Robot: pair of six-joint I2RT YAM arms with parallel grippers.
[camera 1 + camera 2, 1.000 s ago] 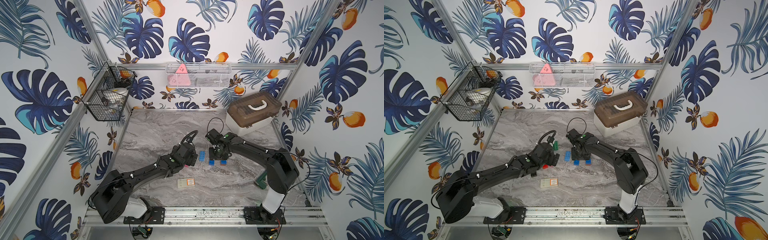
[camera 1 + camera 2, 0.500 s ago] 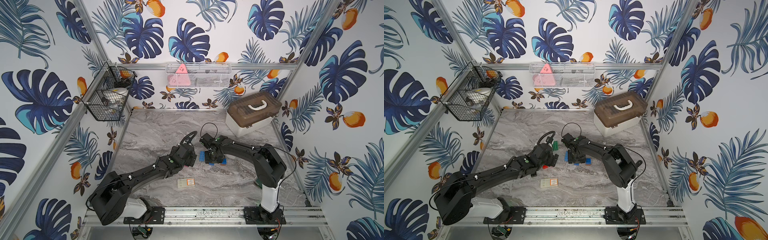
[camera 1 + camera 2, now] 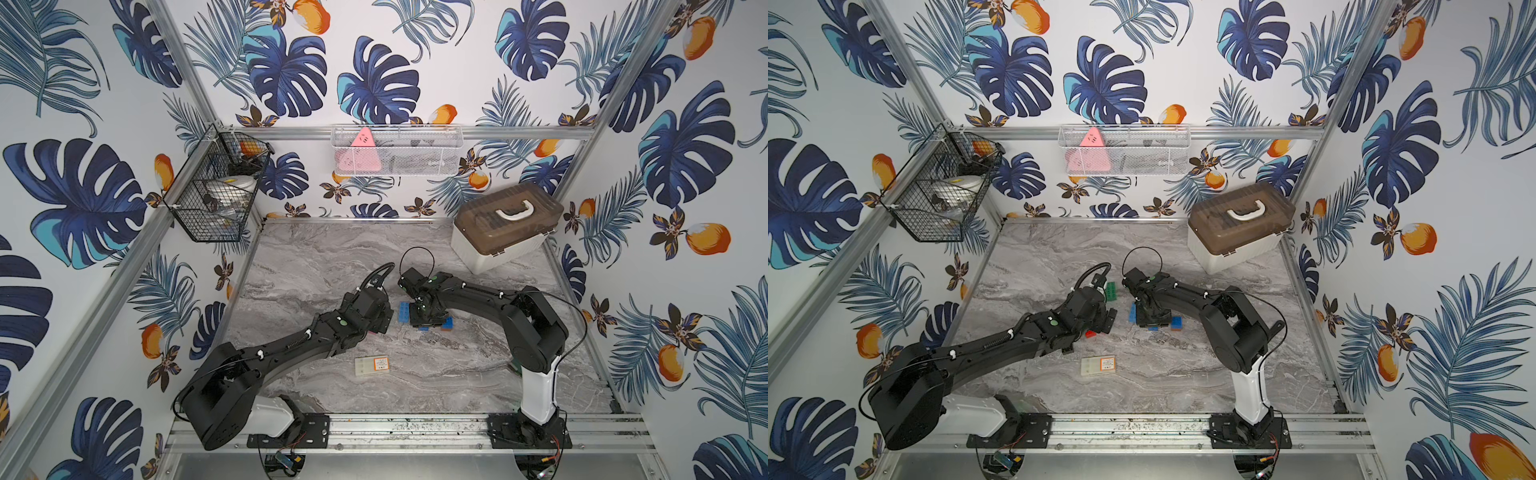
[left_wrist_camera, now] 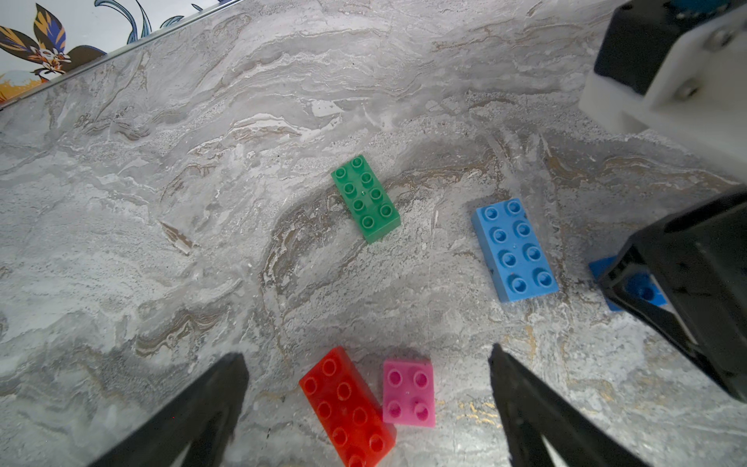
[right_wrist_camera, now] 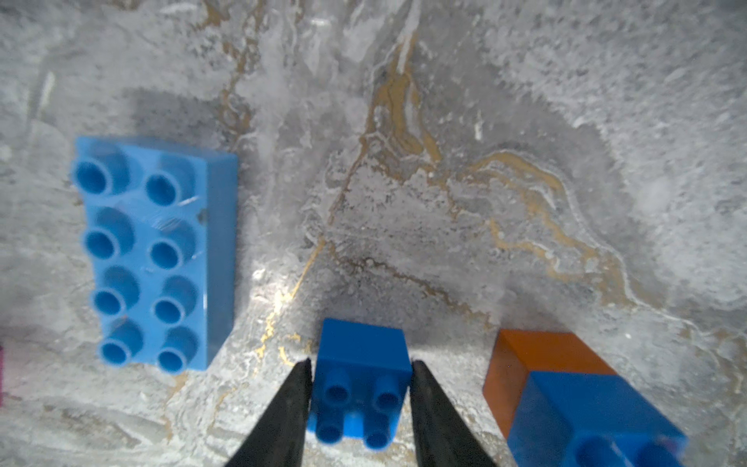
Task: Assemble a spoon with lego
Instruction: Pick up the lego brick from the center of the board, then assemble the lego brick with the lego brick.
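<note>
R gripper [image 5: 359, 364] pinches a small dark-blue 2x2 studded plastic brick [image 5: 361, 347]: both black fingertips [image 5: 291, 404] press its opp. sides, studs facing the wrist cam. Brick sits low at the grey marble-look tabletop [image 5: 444, 202]; whether it's lifted off, can't tell. Just beside that gripper, on the side away from the L arm, is a blue-on-orange brick stack [image 5: 586, 412] (dark-blue studded plastic block sat on an orange one). On the gripper's other side, btwn the two grippers in both top views, a light-blue 2x4 studded plastic brick [image 5: 153, 250] lies flat, studs up, apart from both.

L gripper [image 4: 366, 352] has jaws spread wide, nothing in them, well above the table. Btwn its fingers, near the tips: a red 2x4 studded plastic brick [image 4: 347, 408] and a pink 2x2 studded plastic brick [image 4: 408, 394], side by side, edges touching or v. nearly. Ahead of the tips, well clear, a green 2x4 studded plastic brick [image 4: 366, 198] lies flat, studs up.

Flat beige box w/ orange label [image 3: 372, 365] lies behind both grippers, toward the arm bases, apart from all bricks.
</note>
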